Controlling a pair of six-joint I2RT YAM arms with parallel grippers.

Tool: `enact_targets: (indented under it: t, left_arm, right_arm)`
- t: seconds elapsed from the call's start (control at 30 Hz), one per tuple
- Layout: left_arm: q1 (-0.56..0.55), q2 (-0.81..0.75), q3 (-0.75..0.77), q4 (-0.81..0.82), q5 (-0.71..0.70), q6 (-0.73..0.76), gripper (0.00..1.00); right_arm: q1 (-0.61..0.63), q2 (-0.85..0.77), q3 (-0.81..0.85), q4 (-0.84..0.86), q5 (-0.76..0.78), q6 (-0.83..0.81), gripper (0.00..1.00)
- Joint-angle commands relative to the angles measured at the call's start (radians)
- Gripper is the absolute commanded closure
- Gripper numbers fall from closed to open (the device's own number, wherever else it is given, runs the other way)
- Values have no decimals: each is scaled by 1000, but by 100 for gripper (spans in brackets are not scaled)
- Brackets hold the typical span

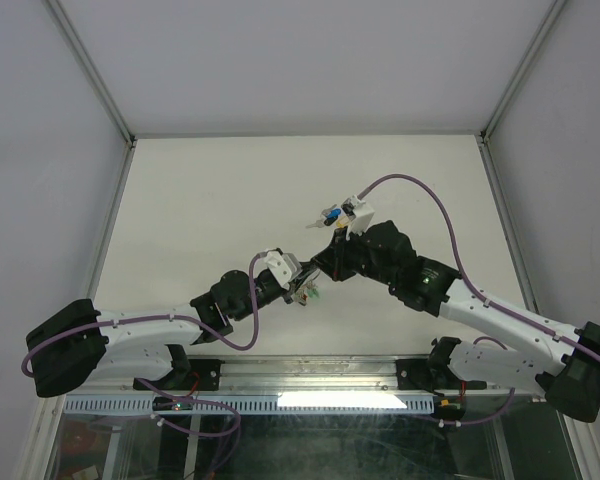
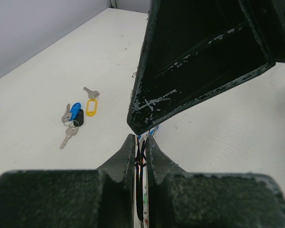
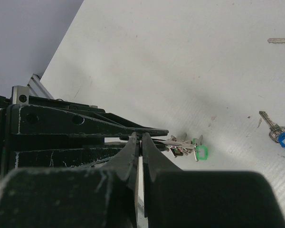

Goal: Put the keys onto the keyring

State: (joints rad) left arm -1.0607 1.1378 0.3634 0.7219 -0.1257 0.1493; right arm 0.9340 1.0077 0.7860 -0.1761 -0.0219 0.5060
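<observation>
My left gripper (image 2: 140, 141) pinches the keyring (image 3: 181, 148), right gripper (image 3: 139, 140) pressed together against it; thin wire may slip if I tug.

Loose keys (image 2: 75, 113) flat, clustered; keyring (image 3: 181, 150) with green-headed bunch apart.

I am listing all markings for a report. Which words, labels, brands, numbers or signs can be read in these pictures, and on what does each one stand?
No text can be read in any view.
Yellow tag, blue tag: no print shows.
Green tag of the keyring: no print shows.
Keys: any stamp is too small to read.
Left arm, right arm: no label legible.
</observation>
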Motion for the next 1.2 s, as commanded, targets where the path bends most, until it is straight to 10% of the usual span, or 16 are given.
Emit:
enact_targets:
  t: [0.0, 0.77, 1.17]
  left_arm:
    - [24, -23, 16, 88, -75, 32, 100]
    - [12, -10, 31, 56, -52, 77, 100]
    - [13, 8, 47, 39, -103, 61, 100]
  right_arm:
    - [17, -15, 22, -19, -9, -13, 100]
    - [17, -45, 87, 6, 132, -52, 74]
    - [-70, -17, 128, -450, 451, 119, 71]
